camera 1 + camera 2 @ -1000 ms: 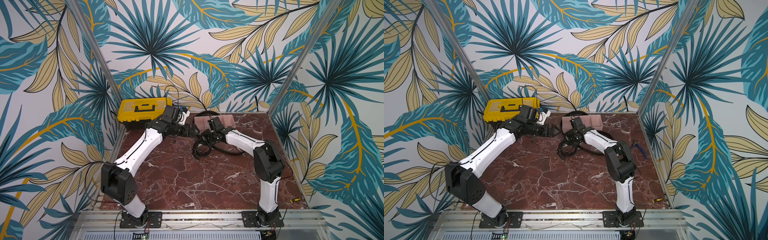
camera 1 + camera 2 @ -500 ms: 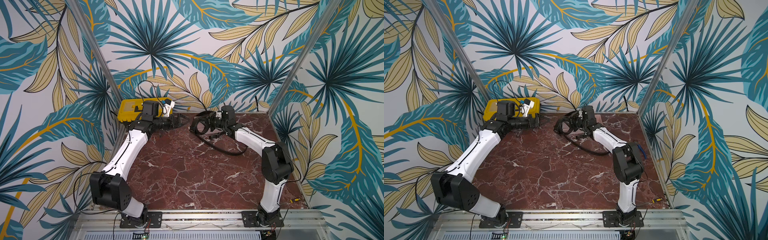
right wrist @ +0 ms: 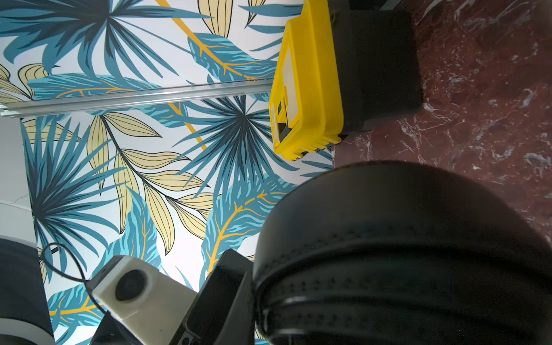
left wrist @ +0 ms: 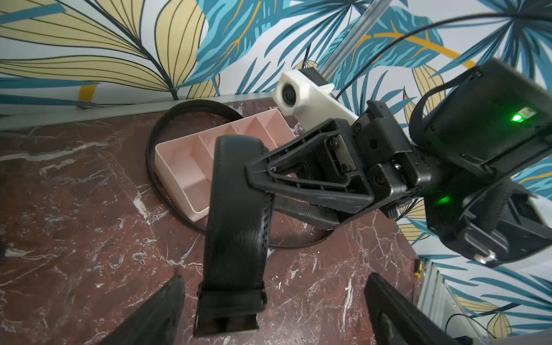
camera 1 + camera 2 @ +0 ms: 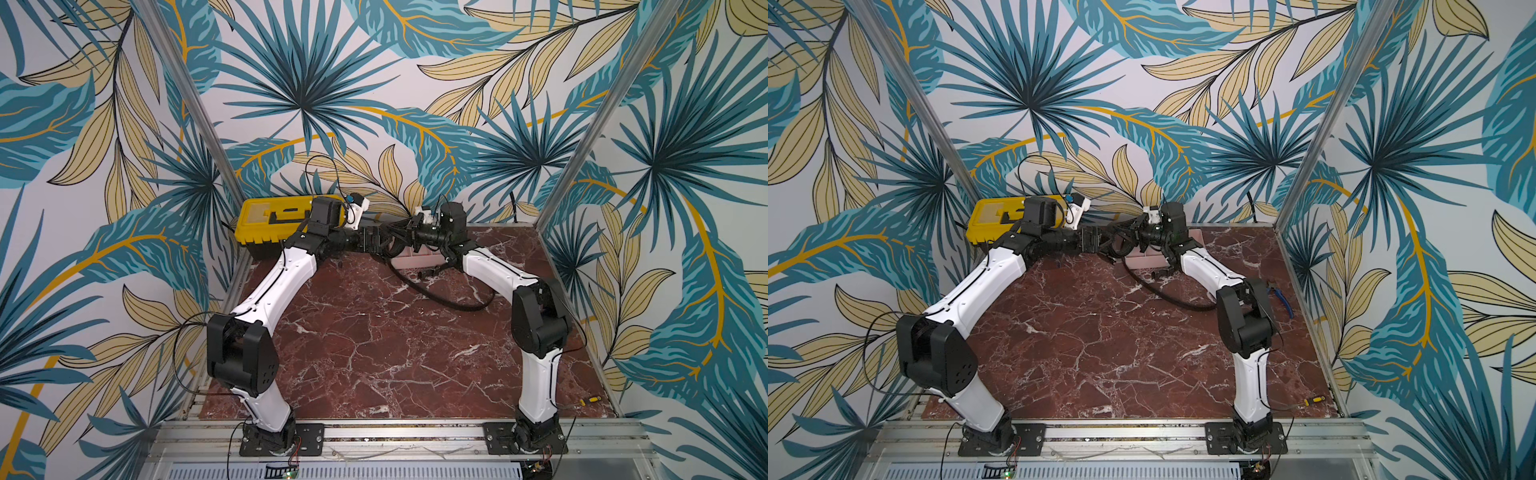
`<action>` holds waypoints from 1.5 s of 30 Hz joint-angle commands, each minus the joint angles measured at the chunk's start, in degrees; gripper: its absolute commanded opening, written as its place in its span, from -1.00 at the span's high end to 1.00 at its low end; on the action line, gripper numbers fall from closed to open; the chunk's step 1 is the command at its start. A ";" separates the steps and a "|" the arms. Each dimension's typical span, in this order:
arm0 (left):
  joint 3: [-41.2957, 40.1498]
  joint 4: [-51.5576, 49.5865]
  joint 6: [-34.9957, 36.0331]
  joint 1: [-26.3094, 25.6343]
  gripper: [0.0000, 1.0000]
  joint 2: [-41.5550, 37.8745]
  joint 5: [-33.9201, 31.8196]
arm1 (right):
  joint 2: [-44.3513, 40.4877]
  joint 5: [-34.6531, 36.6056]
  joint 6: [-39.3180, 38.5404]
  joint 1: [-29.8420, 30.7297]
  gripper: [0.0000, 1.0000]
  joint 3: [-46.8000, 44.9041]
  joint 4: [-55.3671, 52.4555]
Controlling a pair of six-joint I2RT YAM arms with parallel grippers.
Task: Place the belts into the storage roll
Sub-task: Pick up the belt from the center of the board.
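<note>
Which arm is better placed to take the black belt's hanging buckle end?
Left, probably: the open left gripper faces that end; the right gripper is shut on the black stitched belt near the pink divided tray.

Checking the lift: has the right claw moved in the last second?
Yes. The right claw, gripping a belt, rose toward the back wall; in a top view it now sits level with the yellow toolbox.

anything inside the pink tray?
The visible compartments of the pink tray are empty. The belt gripped by the right end effector covers the rest, so that part can't be checked.
</note>
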 commanded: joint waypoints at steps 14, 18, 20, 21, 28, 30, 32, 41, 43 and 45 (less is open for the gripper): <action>10.39 -5.54 4.22 -1.99 -0.24 10.49 -3.48 | 4.61 -3.19 2.10 0.04 1.00 5.53 6.19; 10.15 -6.36 5.16 -2.52 -0.16 10.19 -4.72 | 5.81 -2.51 2.99 -0.05 1.00 6.43 6.64; 10.94 -8.06 5.89 -2.55 -0.04 10.63 -5.40 | 6.21 -2.93 3.22 -0.22 1.00 7.01 6.89; 11.43 -8.69 6.14 -2.54 0.06 10.85 -5.89 | 6.31 -2.96 3.16 -0.31 1.00 7.06 6.82; 13.30 -9.31 5.32 -2.70 0.93 11.82 -8.01 | 6.45 -3.68 2.96 -0.70 1.00 6.84 6.63; 14.47 -9.35 4.04 -2.97 1.00 12.75 -8.00 | 6.46 -3.65 3.00 -0.67 1.00 6.41 6.70; 15.98 -9.35 2.45 -3.17 1.00 13.89 -7.87 | 6.25 -3.35 2.18 -0.75 1.00 5.93 6.17; 25.49 -9.29 -4.46 -5.54 1.00 20.80 -15.42 | 2.83 3.02 -14.13 -4.56 0.17 5.83 -13.06; 28.58 -9.35 -5.45 -6.22 1.00 23.01 -17.67 | 1.76 4.70 -15.96 -5.63 0.13 5.39 -15.32; 31.59 -9.44 -5.99 -6.90 1.00 25.05 -20.46 | 0.28 6.41 -16.77 -6.58 0.14 4.16 -15.60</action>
